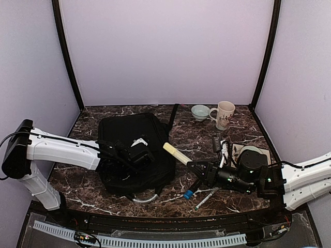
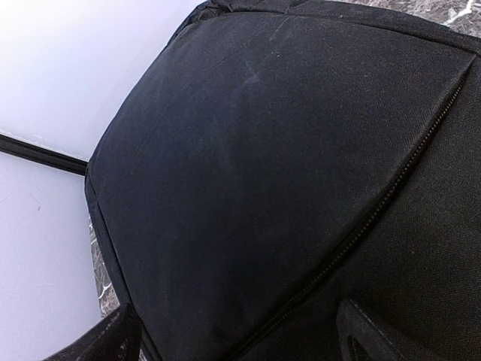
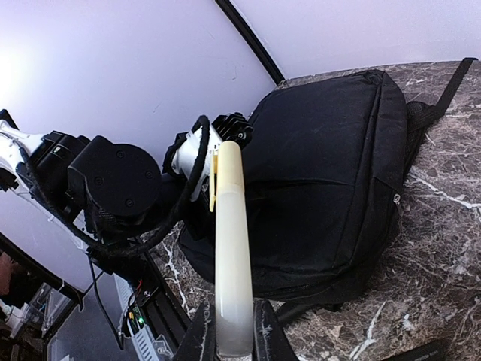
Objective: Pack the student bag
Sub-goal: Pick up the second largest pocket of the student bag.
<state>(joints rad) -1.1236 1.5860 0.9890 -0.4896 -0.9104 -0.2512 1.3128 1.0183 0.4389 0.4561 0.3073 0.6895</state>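
The black student bag point(image 1: 135, 150) lies flat at centre left; it fills the left wrist view point(image 2: 263, 165) and also shows in the right wrist view point(image 3: 331, 180). My left gripper point(image 1: 138, 154) hovers low over the bag's top, jaws wide apart, near a closed zipper line point(image 2: 376, 210). My right gripper point(image 1: 199, 168) is shut on the lower end of a cream-coloured marker point(image 1: 177, 153), held just right of the bag. In the right wrist view the marker point(image 3: 231, 248) points toward the bag's near edge and the left arm.
A blue-capped pen point(image 1: 189, 194) and a white pen point(image 1: 207, 197) lie on the marble table in front of the right gripper. A mug point(image 1: 224, 114) and a small bowl point(image 1: 200, 111) stand at the back right. The bag's strap point(image 1: 173, 116) trails toward the back.
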